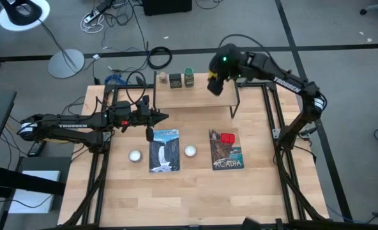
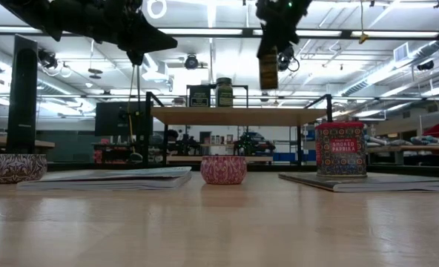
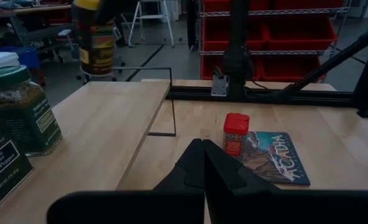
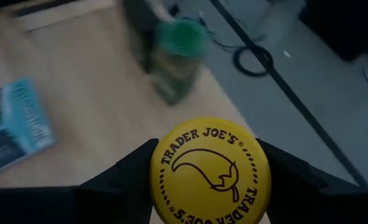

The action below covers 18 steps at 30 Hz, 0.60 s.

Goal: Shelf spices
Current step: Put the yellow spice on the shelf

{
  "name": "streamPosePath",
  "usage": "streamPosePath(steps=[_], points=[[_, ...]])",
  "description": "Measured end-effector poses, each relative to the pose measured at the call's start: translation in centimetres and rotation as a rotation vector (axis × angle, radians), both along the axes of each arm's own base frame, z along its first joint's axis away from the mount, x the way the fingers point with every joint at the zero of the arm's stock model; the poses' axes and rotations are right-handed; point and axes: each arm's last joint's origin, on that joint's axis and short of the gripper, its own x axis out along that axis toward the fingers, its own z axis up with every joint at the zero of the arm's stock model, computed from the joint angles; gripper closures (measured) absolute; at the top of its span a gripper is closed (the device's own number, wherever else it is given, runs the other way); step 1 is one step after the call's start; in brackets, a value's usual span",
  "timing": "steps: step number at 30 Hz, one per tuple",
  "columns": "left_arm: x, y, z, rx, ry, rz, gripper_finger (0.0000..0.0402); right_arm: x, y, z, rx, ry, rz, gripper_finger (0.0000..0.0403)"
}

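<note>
Shelf (image 1: 195, 97) sat along the far edge of the table (image 1: 195, 191), light wooden board on thin black legs, and three of the spices were already on it: the tiny brown jar, the dark square tin (image 1: 175, 80) and the green jar (image 1: 189, 77), side by side toward the left end. In the left wrist view the tin and the green jar stood close together on the board, tin (image 3: 0, 165) nearer the camera, green-lidded jar (image 3: 19, 112) just behind it.

The right gripper (image 1: 214, 82) was up over the right part of the shelf, fingers clamped on the yellow-capped jar (image 4: 210, 171). Its own wrist view was mostly that yellow lid, with a dark finger hugging each side. From the low view the jar (image 2: 268, 72) hung upright in the air, clearly above the shelf board and not touching it.

The left gripper (image 1: 160, 117) hovered over the table just in front of the shelf's left half, fingers pressed together with nothing in them.

Still down on the table: the red boxy tin (image 1: 227, 138) stood on top of the right picture book (image 1: 225, 153), near its far end. The tiny brown jar (image 1: 149, 135) looked to be on the shelf at its left end, beside the dark tin, though it was too small to say much about it. Two short patterned tins were there too, one (image 1: 135, 156) left of the left picture book and one (image 1: 189, 151) between the two books.
</note>
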Motion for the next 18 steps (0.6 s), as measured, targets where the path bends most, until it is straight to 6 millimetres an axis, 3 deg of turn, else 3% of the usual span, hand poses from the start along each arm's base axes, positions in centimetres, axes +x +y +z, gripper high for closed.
streamPosePath(steps=[8, 18], points=[[0.0, 0.0, 0.0, -0.002, -0.002, -0.006, 0.0401, -2.5, -4.4, -1.4, 0.108, -0.042, -0.117, 0.0176], [0.0, 0.0, 0.0, -0.008, -0.004, -0.007, 0.0401, -3.3, -6.5, -4.8, 0.191, -0.046, -0.17, 0.0175]])
